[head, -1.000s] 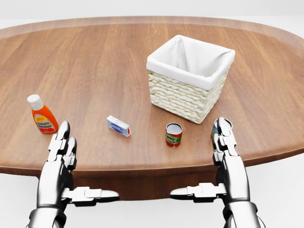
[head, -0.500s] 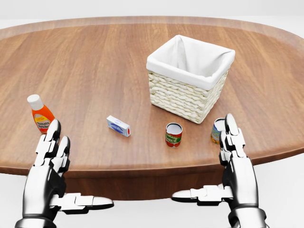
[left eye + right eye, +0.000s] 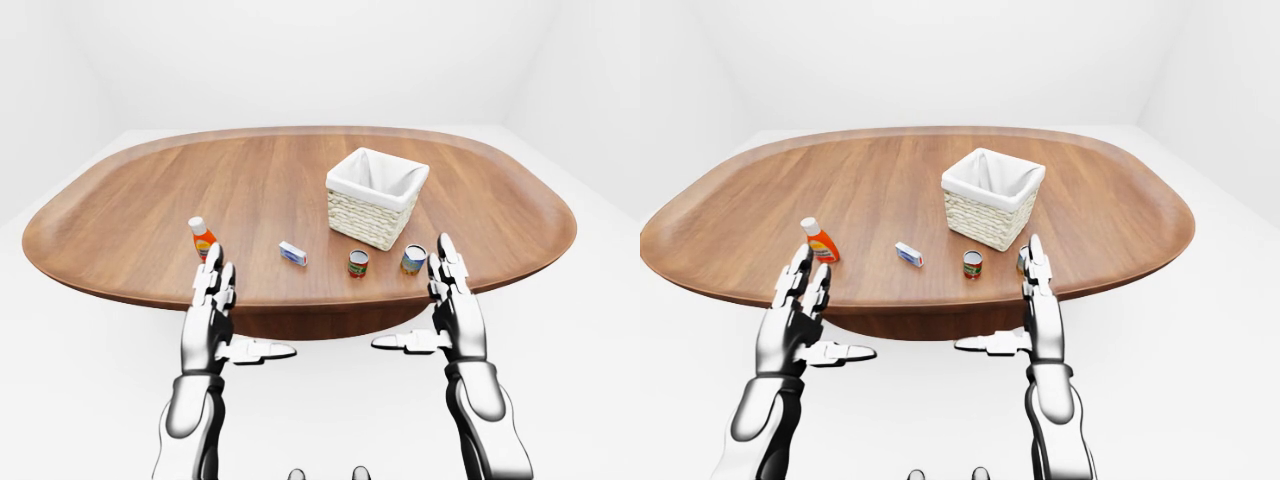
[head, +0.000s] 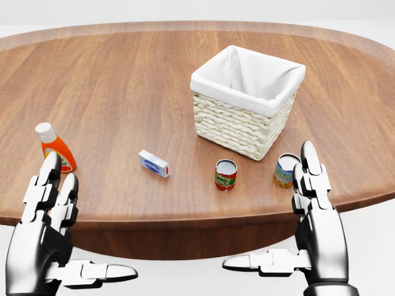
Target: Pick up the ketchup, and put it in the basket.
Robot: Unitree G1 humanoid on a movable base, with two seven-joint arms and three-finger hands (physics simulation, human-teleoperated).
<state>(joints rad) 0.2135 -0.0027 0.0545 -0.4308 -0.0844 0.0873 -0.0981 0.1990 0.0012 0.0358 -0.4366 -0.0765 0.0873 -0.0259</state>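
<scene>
The ketchup [image 4: 54, 148] is an orange bottle with a white cap, standing upright near the left of the wooden table [image 4: 123, 80] in the head view. My left hand [image 4: 80, 228] hovers just below it at the table's near edge, open, with its fingertips [image 4: 49, 163] close to the bottle's base but apart from it. The white-lined wicker basket [image 4: 237, 126] stands right of centre, with nothing visible in it. My right hand [image 4: 278, 222] is open at the lower right, holding nothing.
A small blue-and-white box [image 4: 153, 163] lies between the ketchup and the basket. A red-labelled can [image 4: 226, 174] and a yellow-labelled can [image 4: 286, 169] stand just below the basket. The table's edge [image 4: 185, 219] runs right above both palms.
Both hands have slid down and outward in the head view: the left one leftward below the ketchup, the right one rightward, uncovering the second can. The table and objects have not shifted.
</scene>
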